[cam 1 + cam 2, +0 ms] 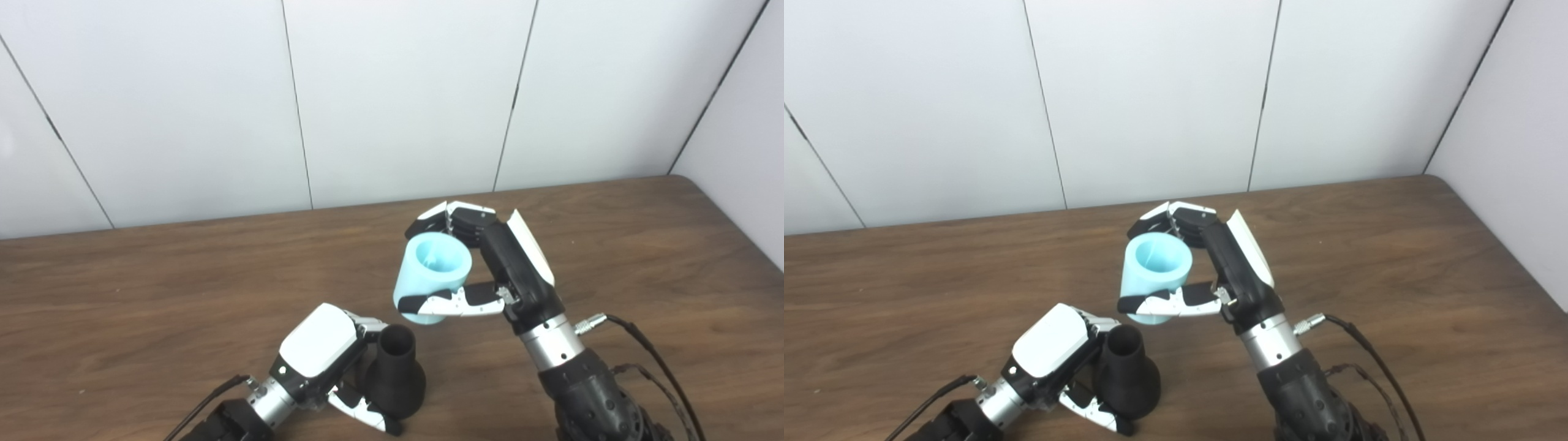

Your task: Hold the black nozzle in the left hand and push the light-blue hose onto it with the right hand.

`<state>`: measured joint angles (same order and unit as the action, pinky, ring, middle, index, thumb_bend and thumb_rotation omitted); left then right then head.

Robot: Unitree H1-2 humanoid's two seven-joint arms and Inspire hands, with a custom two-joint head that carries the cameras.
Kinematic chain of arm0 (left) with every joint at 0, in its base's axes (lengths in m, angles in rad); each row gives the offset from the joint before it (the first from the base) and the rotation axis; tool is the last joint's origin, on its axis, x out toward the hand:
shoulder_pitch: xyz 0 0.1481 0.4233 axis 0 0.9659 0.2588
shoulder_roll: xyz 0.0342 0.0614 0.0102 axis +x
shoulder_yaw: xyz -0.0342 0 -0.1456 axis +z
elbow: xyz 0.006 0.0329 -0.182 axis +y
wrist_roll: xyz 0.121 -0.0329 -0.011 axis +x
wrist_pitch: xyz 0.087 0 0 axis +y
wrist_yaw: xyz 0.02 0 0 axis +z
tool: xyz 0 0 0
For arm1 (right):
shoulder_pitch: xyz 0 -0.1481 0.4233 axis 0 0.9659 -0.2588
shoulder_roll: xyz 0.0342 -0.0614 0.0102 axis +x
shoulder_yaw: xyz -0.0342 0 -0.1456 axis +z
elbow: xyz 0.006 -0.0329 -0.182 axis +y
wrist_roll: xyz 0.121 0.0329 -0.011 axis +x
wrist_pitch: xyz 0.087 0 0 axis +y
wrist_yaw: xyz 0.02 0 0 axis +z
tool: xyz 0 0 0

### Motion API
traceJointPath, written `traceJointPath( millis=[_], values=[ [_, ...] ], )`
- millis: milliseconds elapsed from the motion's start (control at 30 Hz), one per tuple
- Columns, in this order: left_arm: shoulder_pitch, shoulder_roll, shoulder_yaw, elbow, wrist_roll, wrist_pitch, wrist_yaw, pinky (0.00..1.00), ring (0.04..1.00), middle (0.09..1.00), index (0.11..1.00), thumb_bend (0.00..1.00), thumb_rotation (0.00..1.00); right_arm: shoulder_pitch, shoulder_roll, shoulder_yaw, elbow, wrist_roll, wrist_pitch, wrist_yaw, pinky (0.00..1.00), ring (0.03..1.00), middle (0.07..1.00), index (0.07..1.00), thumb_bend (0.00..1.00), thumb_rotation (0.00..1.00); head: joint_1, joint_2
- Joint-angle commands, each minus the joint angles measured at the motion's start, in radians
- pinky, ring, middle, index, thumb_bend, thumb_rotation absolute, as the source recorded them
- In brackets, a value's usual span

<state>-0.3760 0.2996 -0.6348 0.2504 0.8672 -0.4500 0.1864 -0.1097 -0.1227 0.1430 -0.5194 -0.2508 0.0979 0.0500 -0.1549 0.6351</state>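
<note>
The black nozzle (395, 373) stands upright near the table's front edge, flared base down and narrow open neck up. My left hand (324, 361) is shut on the black nozzle, fingers behind it and thumb across its base. The light-blue hose (432, 275), a short wide tube with its open end facing up, is lifted a little beyond and to the right of the nozzle's neck, apart from it. My right hand (490, 269) is shut on the light-blue hose, fingers over the far rim and thumb across the near side.
The brown wooden table (153, 294) runs wide on both sides, with its rounded right corner at the back. White wall panels (398, 98) close off the back and right. Cables trail from both wrists near the front edge.
</note>
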Motion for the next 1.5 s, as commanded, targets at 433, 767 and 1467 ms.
traceJointPath(
  millis=[433,767,1467],
  values=[
    [0.064,-0.013,-0.033,0.054,-0.023,-0.012,-0.068,0.29,0.393,0.492,0.524,0.50,0.00,0.034,0.025,0.016,0.012,-0.014,-0.116,0.017,0.24,0.368,0.502,0.539,0.51,0.00,-0.001,-0.002],
    [0.063,-0.007,-0.032,0.052,-0.037,-0.017,-0.078,0.28,0.381,0.483,0.532,0.50,0.00,0.069,0.034,0.025,0.045,-0.039,-0.140,0.018,0.23,0.364,0.501,0.533,0.51,0.00,0.001,0.006],
    [0.073,-0.008,-0.027,0.032,-0.047,-0.010,-0.116,0.30,0.395,0.495,0.522,0.50,0.00,0.063,0.030,0.061,0.171,-0.151,-0.363,-0.024,0.32,0.396,0.497,0.534,0.51,0.00,0.008,0.014]
  ],
)
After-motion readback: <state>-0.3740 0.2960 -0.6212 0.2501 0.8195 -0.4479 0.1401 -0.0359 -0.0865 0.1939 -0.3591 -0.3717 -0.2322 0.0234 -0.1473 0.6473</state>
